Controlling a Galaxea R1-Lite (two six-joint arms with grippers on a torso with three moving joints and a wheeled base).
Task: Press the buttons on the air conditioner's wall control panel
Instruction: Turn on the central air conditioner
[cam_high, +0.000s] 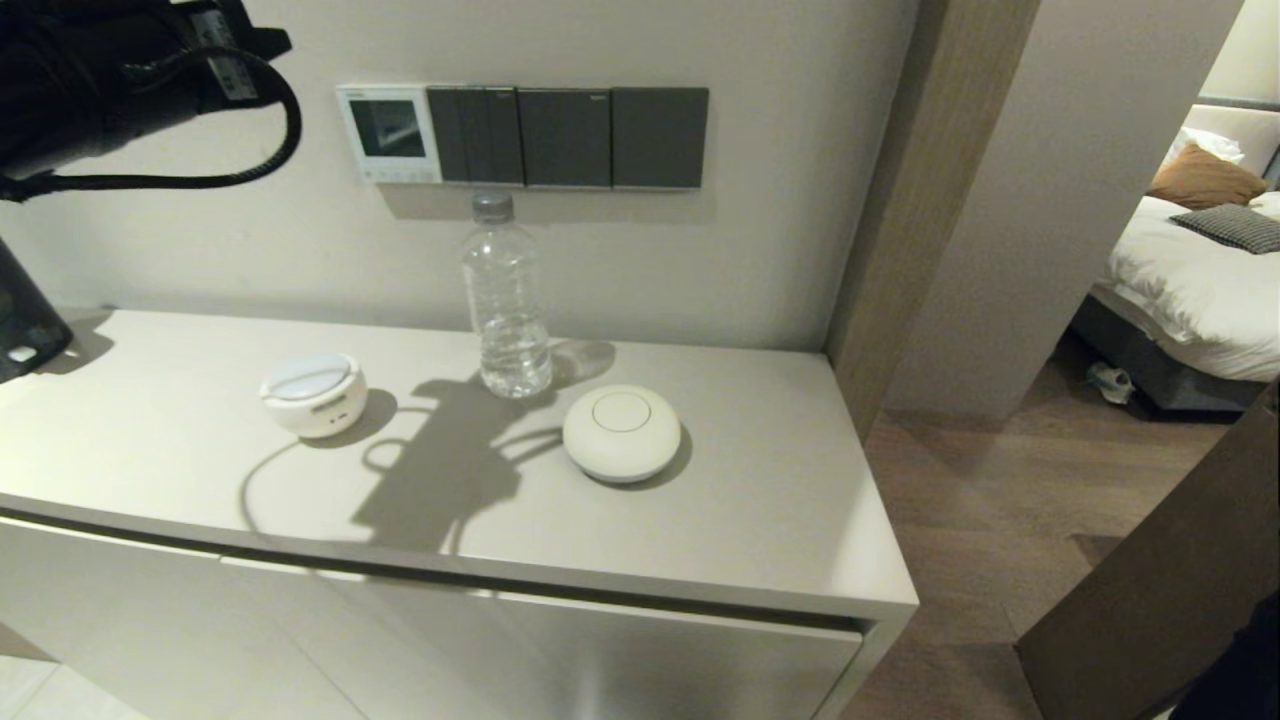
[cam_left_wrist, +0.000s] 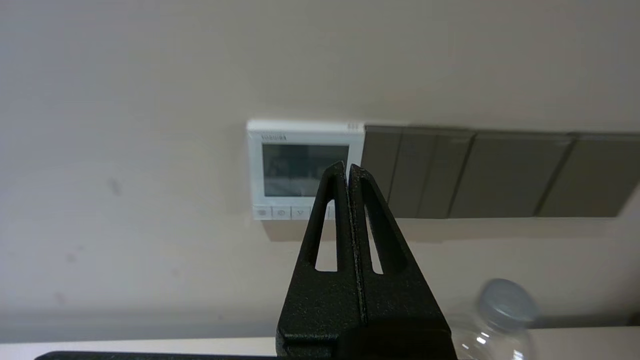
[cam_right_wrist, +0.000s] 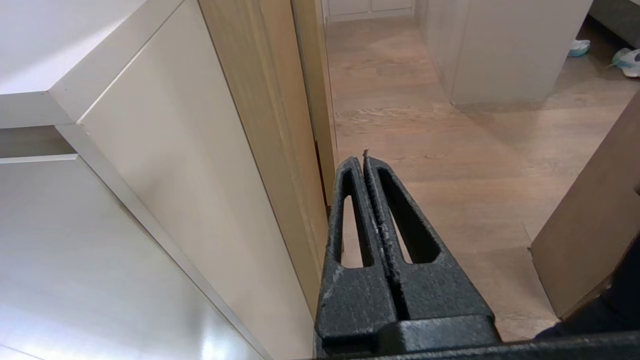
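Note:
The air conditioner's wall control panel is a small white square with a dark screen, at the left end of a row of plates on the wall. Its buttons run along its bottom edge. In the left wrist view the panel and the buttons lie ahead of my left gripper, which is shut, empty and apart from the wall. Its fingers hide the right-hand buttons. My left arm is raised at the upper left. My right gripper is shut and empty, low beside the cabinet's side, over the wooden floor.
Dark grey switch plates adjoin the panel on its right. A clear water bottle stands on the cabinet top just below them. Two round white devices sit on the cabinet. A wooden door frame stands to the right.

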